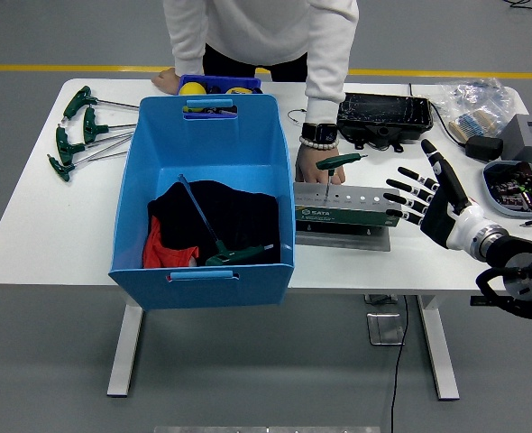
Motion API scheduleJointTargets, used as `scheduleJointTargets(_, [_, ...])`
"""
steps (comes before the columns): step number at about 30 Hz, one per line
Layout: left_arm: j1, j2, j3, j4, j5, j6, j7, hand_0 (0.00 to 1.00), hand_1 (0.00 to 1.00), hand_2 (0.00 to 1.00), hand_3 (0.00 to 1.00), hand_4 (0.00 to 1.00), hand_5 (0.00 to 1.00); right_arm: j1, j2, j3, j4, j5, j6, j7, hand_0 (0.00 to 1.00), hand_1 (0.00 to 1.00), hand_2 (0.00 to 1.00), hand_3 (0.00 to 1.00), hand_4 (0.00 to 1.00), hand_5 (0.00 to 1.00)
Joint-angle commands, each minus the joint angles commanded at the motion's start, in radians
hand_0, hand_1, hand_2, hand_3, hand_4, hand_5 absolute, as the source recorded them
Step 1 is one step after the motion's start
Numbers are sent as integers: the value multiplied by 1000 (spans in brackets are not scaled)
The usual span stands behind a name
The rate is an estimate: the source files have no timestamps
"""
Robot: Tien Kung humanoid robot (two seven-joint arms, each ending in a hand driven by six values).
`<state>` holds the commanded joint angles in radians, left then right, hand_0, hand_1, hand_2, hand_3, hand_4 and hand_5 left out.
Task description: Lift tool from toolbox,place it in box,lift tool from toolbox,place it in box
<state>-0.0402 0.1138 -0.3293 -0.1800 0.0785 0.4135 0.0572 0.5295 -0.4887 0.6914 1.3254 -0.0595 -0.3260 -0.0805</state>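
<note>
Green T-handled hex key point(337, 163) stands upright in the grey metal tool holder point(347, 207) on the white worktop point(446, 253), just right of the blue plastic box point(208, 144). A person's hand point(316, 164) rests beside it. The robot's right hand point(428, 198) hovers at the holder's right end, fingers point(401, 187) spread, holding nothing.

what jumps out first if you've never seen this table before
The big blue bin dominates the table's left half, with dark and red cloth and a green-handled T-wrench inside. To its right a person's hand steadies a grey tool rack with one wrench standing in it, while the robot's right hand, fingers spread, sits at the rack's right end.
</note>
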Motion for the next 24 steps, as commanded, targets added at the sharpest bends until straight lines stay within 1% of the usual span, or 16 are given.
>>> scheduleJointTargets(3, [0, 1, 7, 0, -4, -1, 0, 500, 499, 507, 684, 717, 679, 2, 17, -3, -11, 1, -3, 2, 372, 491, 679, 879, 998, 841])
scheduleJointTargets(4, [0, 2, 12, 0, -9, -2, -1, 500, 498, 508, 684, 717, 680, 1, 22, -3, -13, 2, -4, 2, 367, 488, 677, 880, 998, 869])
scheduleJointTargets(10, [-2, 4, 22, 0, -24, -3, -6, 500, 498, 508, 684, 717, 680, 13, 52, -26, -30, 20, -7, 6, 367, 488, 677, 880, 998, 869])
scheduleJointTargets(11, [-2, 4, 22, 0, -25, -4, -6, 501, 500, 506, 685, 719, 682, 15, 56, -29, -34, 22, -8, 7, 369, 487, 678, 886, 998, 888])
scheduleJointTargets(17, [-4, 4, 28, 0, -37, -4, -9, 501, 500, 507, 684, 720, 682, 20, 88, -34, -51, 40, -26, 23, 366, 482, 675, 887, 998, 895])
scheduleJointTargets(24, [-4, 5, 41, 0, -50, -4, -12, 500, 497, 507, 686, 721, 681, 43, 127, -46, -76, 56, -30, 29, 363, 482, 673, 887, 998, 895])
